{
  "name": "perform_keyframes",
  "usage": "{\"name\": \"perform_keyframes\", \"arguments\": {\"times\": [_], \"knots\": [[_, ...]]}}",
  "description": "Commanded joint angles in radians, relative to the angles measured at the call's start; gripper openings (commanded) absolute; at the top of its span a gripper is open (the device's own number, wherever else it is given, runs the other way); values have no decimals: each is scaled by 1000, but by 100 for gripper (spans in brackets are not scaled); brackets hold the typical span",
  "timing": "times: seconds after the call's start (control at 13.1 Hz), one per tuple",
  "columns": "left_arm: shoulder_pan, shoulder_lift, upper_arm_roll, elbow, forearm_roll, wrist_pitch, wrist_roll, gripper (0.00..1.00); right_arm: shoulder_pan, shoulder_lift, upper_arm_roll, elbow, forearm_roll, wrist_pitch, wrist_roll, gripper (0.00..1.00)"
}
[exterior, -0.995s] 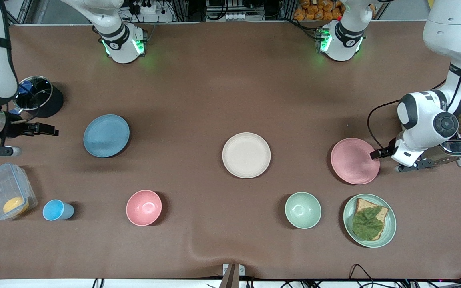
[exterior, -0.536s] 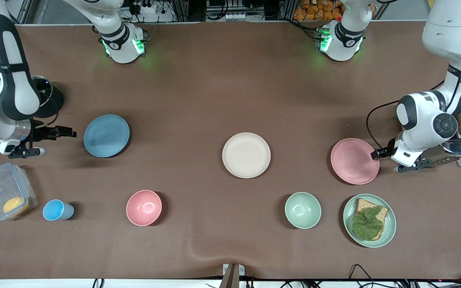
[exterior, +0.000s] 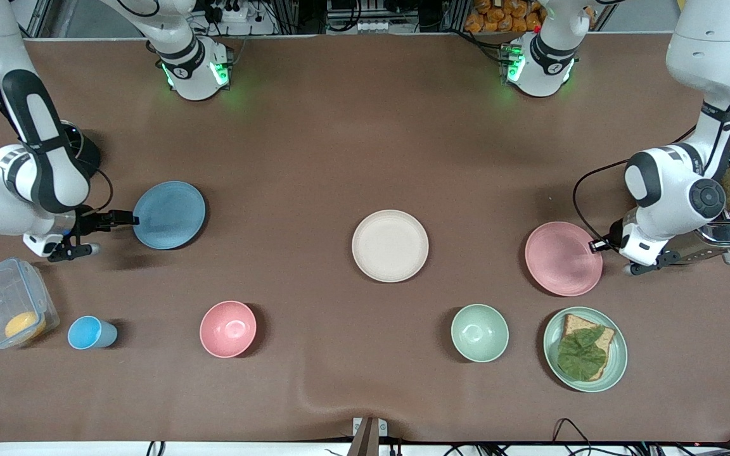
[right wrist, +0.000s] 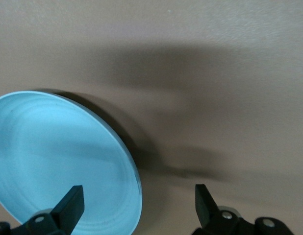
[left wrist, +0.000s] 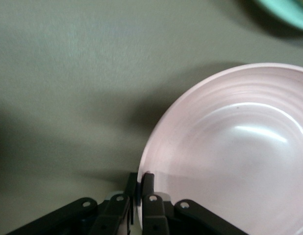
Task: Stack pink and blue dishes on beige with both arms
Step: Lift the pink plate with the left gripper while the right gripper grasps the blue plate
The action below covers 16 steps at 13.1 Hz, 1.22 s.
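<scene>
The flat round matte pale pink plate [exterior: 563,258] lies on the brown table [exterior: 339,139] toward the left arm's end. The left gripper [left wrist: 138,190] has its jaws closed narrow on the rim of this plate. The flat round matte light blue plate [exterior: 168,215] lies toward the right arm's end. The right gripper [right wrist: 137,205] stands wide at its rim, one finger [right wrist: 70,203] over the plate. The flat round matte cream-beige plate [exterior: 390,245] lies between them, well apart from both.

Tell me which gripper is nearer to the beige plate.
Left. The left gripper is shut on the pink plate rim; the right gripper, open, straddles the blue plate rim, farther from the beige plate.
</scene>
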Motion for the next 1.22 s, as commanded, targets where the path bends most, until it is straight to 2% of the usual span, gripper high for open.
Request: {"name": "perform_keyframes", "arguments": {"times": [0.0, 0.23, 0.46, 0.54, 0.77, 0.84, 0.92, 1.15], "knots": [[15, -44, -31, 2, -28, 4, 17, 0, -5, 25, 12, 9, 23, 6, -26, 100], [10, -145, -77, 14, -30, -57, 9, 0, 9, 43, 14, 10, 23, 8, -29, 100], [9, -164, -103, 124, -28, -257, -5, 0, 15, 52, 14, 10, 23, 6, -29, 100], [12, -164, -103, 147, -24, -288, 7, 0, 17, 58, 14, 12, 23, 6, -38, 91], [-5, -168, -134, 250, -24, -412, -9, 0, 12, 69, 14, 15, 23, 5, -55, 20], [-6, -168, -152, 282, -24, -449, -23, 0, 12, 69, 15, 16, 23, 2, -55, 4], [-6, -168, -183, 299, -24, -472, -44, 0, 12, 69, 20, 16, 23, -1, -55, 0], [-16, -162, -285, 313, -19, -484, -95, 0, 14, 69, 21, 29, 23, -10, -54, 0]]}}
